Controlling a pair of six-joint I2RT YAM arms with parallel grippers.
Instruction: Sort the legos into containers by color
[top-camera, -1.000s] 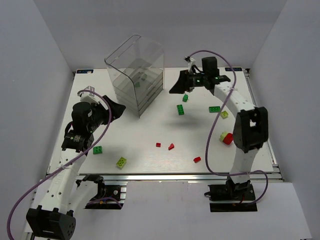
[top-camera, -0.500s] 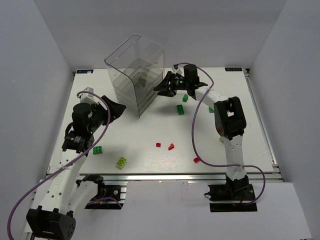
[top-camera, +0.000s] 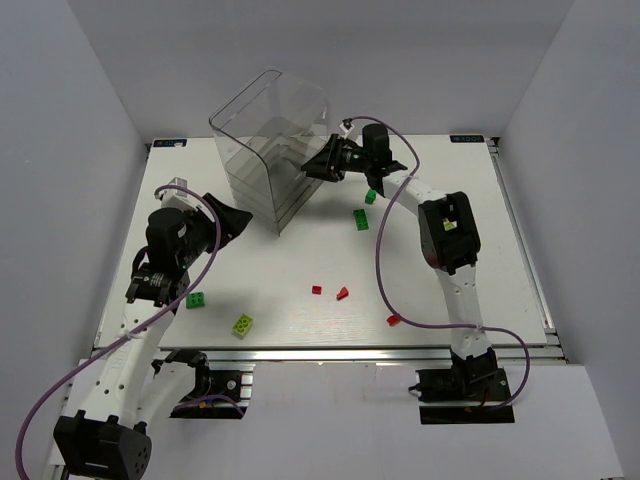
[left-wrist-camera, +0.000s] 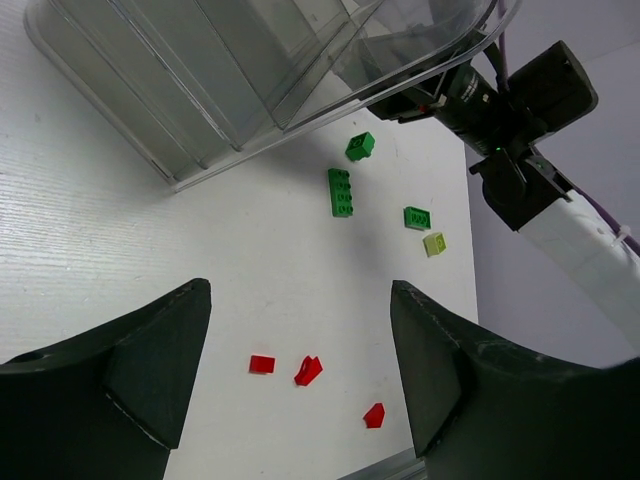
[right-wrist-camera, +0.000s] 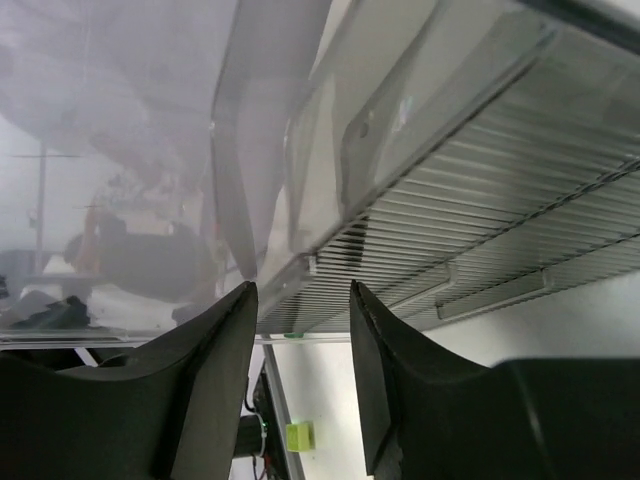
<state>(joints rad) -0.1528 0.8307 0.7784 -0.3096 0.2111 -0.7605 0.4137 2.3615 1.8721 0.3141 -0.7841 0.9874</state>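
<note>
The containers are the stacked drawers of a clear box (top-camera: 268, 140) at the back left (left-wrist-camera: 200, 80). My right gripper (top-camera: 316, 166) is at the box's right side, open, its jaws (right-wrist-camera: 300, 300) a short gap apart just in front of a drawer edge (right-wrist-camera: 300, 268), nothing between them. My left gripper (top-camera: 238, 222) hovers wide open and empty (left-wrist-camera: 300, 300) left of the box's front. Legos lie loose: green ones (top-camera: 370, 196) (top-camera: 360, 219) (top-camera: 196, 299), a yellow-green one (top-camera: 242, 324), red ones (top-camera: 316, 290) (top-camera: 343, 293) (top-camera: 393, 320).
The right arm (top-camera: 445, 235) stretches across the table's right half and covers part of it. Past it, the left wrist view shows another green brick (left-wrist-camera: 417, 217) and a yellow-green one (left-wrist-camera: 434, 243). The table's front edge (top-camera: 330, 347) runs just below the red bricks.
My right arm has swung left from the back right to the box's side, and its jaws have narrowed. The left arm has hardly moved.
</note>
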